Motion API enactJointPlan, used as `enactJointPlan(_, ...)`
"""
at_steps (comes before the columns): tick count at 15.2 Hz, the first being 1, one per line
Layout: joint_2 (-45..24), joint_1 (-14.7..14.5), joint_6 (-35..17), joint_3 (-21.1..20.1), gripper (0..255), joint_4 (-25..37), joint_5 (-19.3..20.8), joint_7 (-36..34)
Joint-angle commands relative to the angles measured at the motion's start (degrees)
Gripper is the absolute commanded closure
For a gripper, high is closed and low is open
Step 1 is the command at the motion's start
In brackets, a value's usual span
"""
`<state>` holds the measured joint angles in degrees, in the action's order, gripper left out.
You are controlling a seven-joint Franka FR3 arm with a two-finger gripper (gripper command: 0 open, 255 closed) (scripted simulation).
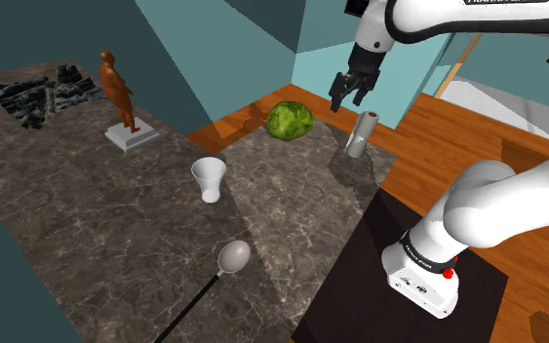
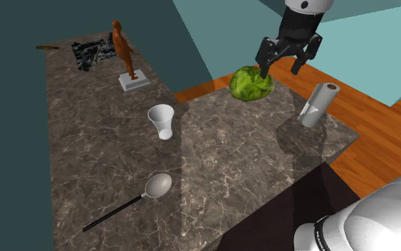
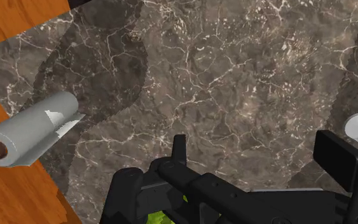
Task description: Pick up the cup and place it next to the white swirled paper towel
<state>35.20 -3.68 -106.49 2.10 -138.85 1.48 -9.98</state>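
Your claw (image 1: pixel 348 100) hangs high with its fingers spread apart and nothing between them, while the cup (image 1: pixel 209 180) stands upright on the countertop (image 1: pixel 87 214), well apart from the claw and far below it. The paper towel roll (image 1: pixel 358 134) stands just to one side of the claw, close to the countertop's edge, with wooden floor (image 1: pixel 457 127) beyond. That edge is your main risk: if you set the cup down on the roll's outer side, or nudge the roll while releasing, either could go over. The cup flares toward its rim and looks light, so an off-centre pinch could tip it or let it slide out of the fingers. A green leafy head (image 1: pixel 290 121) sits almost under the claw, between it and the cup, so a low sweep either way would clip it; I'd go over it. The spoon (image 1: pixel 233 257) lies beyond the cup from the claw, and the figurine (image 1: pixel 118 90) stands farther off, neither on the likely path.
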Motion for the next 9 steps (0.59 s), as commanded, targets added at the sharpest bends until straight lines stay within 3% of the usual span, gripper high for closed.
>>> enactJointPlan(1,-2.9,-1.0,-3.4,-0.3,0,-0.5,-1.5,-0.3)
enactJointPlan(9,-17.0,-5.0,-15.0,-1.5,0,2.0,-7.8,0.3)
